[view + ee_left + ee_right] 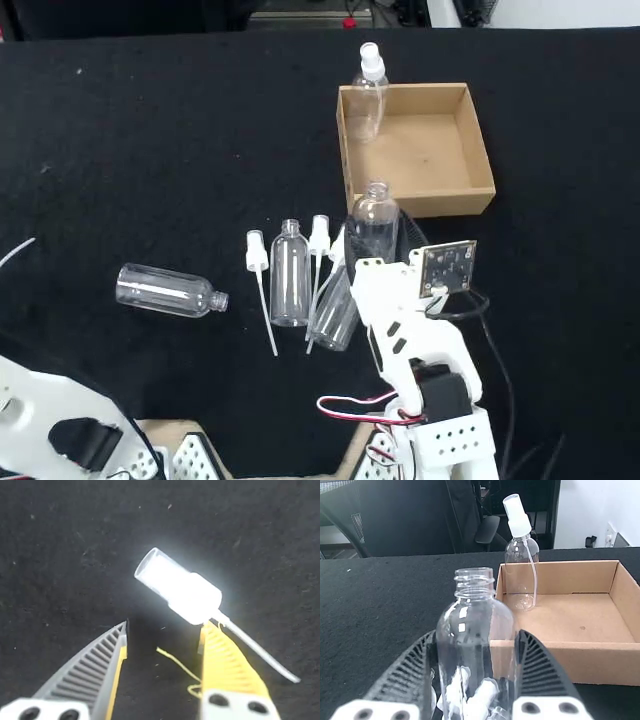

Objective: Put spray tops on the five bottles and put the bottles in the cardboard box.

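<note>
The black cloth-covered table [150,150] is seen from above, its dark surface flecked with lint. A cardboard box [425,204] is set toward the far right. One capped bottle [367,95] is stood upright in the box's far left corner, with a white spray top fitted.

Over to the right gripper [476,634]: it is clamped on an uncapped bottle [374,215], one black ribbed jaw pressed to each side. That bottle is held upright just in front of the box's near wall, neck open.

Now the left gripper [163,626]: the jaws are spread wide, nothing gripped. A loose spray top [182,590] is lying on the cloth just past the tips, its thin tube passing close by the yellow jaw; contact cannot be told.

Mid-table, three clear bottles are lying on their sides: one apart to the left [172,290], two side by side [290,272] [335,315]. Three more spray tops [257,250] [319,235] are laid among them.

Behind the table, a black office chair [487,530] and a white wall [585,510] can be made out.
</note>
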Robot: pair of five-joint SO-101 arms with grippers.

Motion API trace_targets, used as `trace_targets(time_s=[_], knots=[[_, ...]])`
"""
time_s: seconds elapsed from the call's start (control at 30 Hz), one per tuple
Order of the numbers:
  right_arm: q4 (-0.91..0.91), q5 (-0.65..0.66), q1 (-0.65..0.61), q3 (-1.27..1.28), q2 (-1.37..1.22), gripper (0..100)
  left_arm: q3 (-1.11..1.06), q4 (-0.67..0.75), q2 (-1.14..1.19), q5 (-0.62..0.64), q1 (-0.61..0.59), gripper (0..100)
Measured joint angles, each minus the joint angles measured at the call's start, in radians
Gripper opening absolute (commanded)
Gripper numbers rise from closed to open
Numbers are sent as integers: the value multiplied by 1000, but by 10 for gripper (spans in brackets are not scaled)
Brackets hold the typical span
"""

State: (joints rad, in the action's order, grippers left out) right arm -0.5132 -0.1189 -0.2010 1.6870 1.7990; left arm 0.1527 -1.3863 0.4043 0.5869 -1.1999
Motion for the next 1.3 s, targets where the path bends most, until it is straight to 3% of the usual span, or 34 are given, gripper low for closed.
trace_targets(time_s=[0.13,0.5,0.8,0.87,1.0,1.1,1.3], knots=[[0,0,0,0,0,93,48,-40,0,-11,-2,348],[0,0,0,0,0,93,101,-89,60,-15,-3,311],[0,0,0,0,0,93,101,-25,158,-17,-3,305],[0,0,0,0,0,93,101,-21,158,-11,-3,248],[0,0,0,0,0,93,103,-9,158,-11,-2,20],[0,0,0,0,0,93,112,-8,158,-9,0,73],[0,0,0,0,0,93,153,-132,158,-32,21,30]])
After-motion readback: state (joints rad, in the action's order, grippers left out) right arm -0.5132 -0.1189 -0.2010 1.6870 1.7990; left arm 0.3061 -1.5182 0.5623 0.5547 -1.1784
